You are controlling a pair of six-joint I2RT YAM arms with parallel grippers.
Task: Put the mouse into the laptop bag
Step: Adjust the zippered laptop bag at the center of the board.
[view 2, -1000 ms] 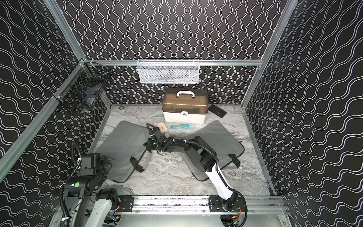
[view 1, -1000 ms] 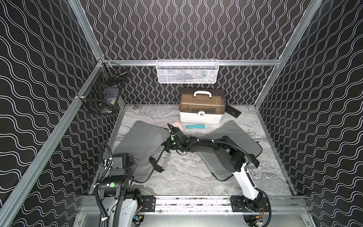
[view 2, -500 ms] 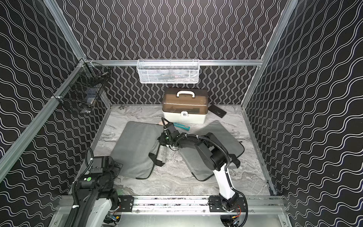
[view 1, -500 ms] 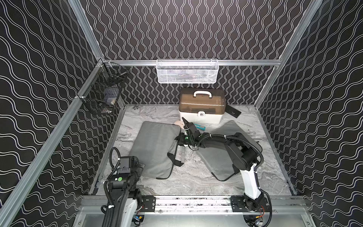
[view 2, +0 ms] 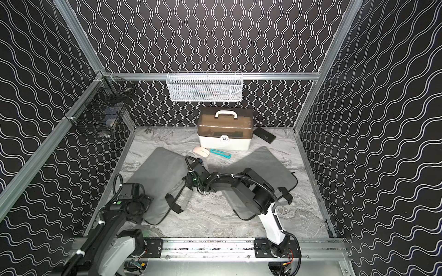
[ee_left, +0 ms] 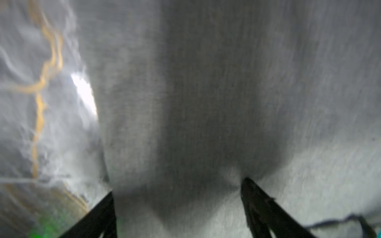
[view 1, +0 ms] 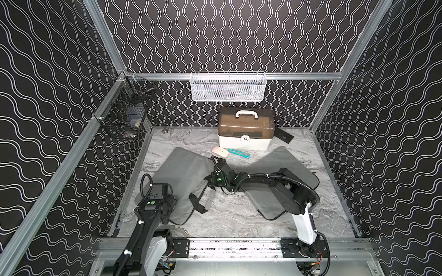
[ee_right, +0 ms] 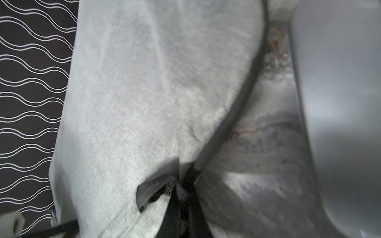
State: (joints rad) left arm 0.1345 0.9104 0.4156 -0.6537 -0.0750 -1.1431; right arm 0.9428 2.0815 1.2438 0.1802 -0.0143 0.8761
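Right gripper (view 1: 208,183) pinches the edge of the bag (view 1: 181,174), just below mid-frame.
Left gripper (ee_left: 178,186) hangs wide over the bag's lower-left corner; the mouse (view 1: 219,151) lies on the table (view 1: 229,215) near frame centre, outside the bag.

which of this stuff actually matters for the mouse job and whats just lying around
Job: mouse; laptop bag; right hand, shut on its strap.
Lying about: second grey bag; teal tool; lidded box; white mesh basket; black wire basket.

case (view 1: 245,141) behind mouse (view 1: 219,152), teal cutter (view 1: 239,153) beside, open from above
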